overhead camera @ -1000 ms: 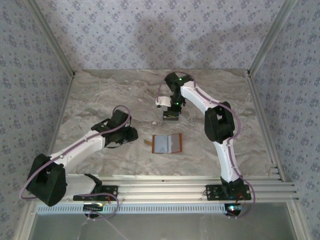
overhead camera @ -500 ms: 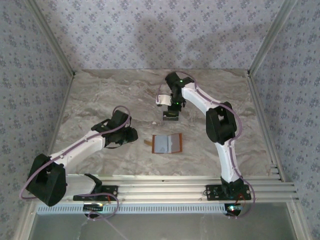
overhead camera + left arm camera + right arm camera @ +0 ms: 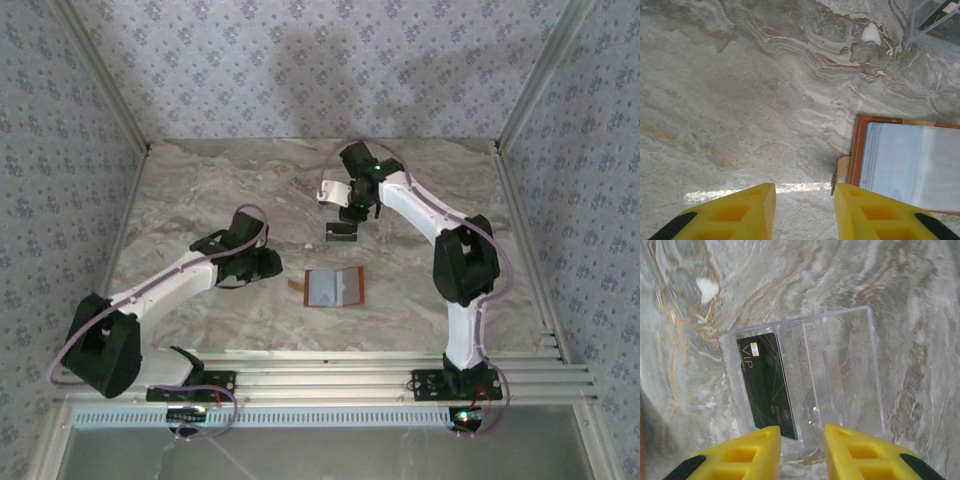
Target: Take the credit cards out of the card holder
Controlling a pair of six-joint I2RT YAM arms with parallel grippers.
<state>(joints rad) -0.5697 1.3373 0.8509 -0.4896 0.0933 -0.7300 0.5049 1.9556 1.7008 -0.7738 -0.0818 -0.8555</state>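
Dark card (image 3: 765,385) lengthwise in tray (image 3: 855,365) slot, chip end far.

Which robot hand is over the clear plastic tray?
The right gripper: just beneath it lies the clear plastic tray holding a black VIP card. The left gripper instead faces the tan leather wallet.

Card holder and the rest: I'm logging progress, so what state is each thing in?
Card holder: lying open, flat on the table.
Dark card: lying flat in the clear tray.
Left gripper: open, empty.
Right gripper: open, empty, over the tray.
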